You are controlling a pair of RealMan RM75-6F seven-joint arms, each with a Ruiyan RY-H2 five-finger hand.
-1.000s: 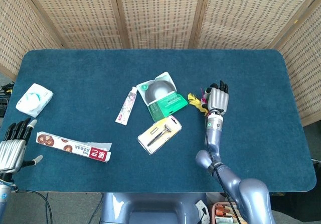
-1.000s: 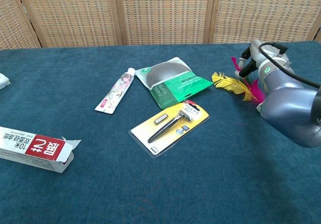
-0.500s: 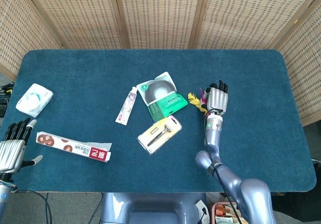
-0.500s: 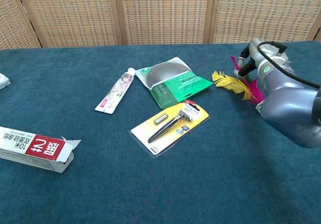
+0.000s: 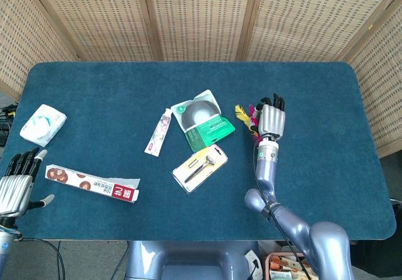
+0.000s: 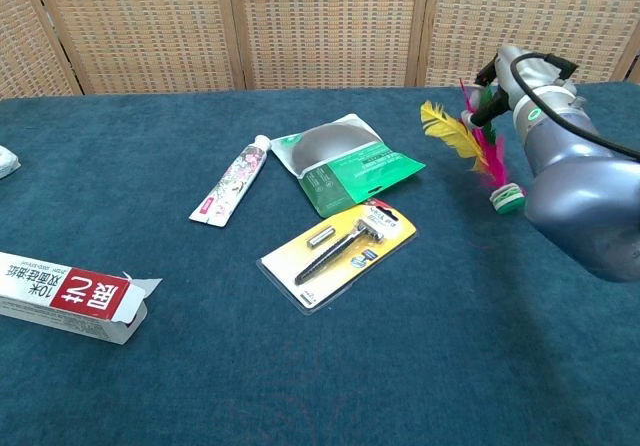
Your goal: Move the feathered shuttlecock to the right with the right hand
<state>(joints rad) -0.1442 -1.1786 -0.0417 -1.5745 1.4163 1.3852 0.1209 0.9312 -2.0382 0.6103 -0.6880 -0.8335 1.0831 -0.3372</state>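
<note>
The feathered shuttlecock (image 6: 478, 144) has yellow and pink feathers and a green-and-white base. It stands tilted right of the table's middle, feathers up and base low. My right hand (image 6: 505, 78) holds it by the feathers. In the head view the right hand (image 5: 272, 118) covers most of it, and only the feather tips (image 5: 245, 115) show at the hand's left side. Whether the base touches the cloth I cannot tell. My left hand (image 5: 17, 184) hangs off the front left edge of the table, fingers apart and holding nothing.
Left of the shuttlecock lie a green package (image 5: 202, 120), a yellow razor pack (image 5: 200, 165) and a small tube (image 5: 159, 131). A long baking-paper box (image 5: 93, 183) and a white tissue pack (image 5: 43, 123) lie far left. Bare blue cloth (image 5: 326, 123) stretches right of the hand.
The right hand has moved slightly up and away, lifting the feathers off the cloth. The shuttlecock now stands tilted with its base showing. The left hand has stayed in place.
</note>
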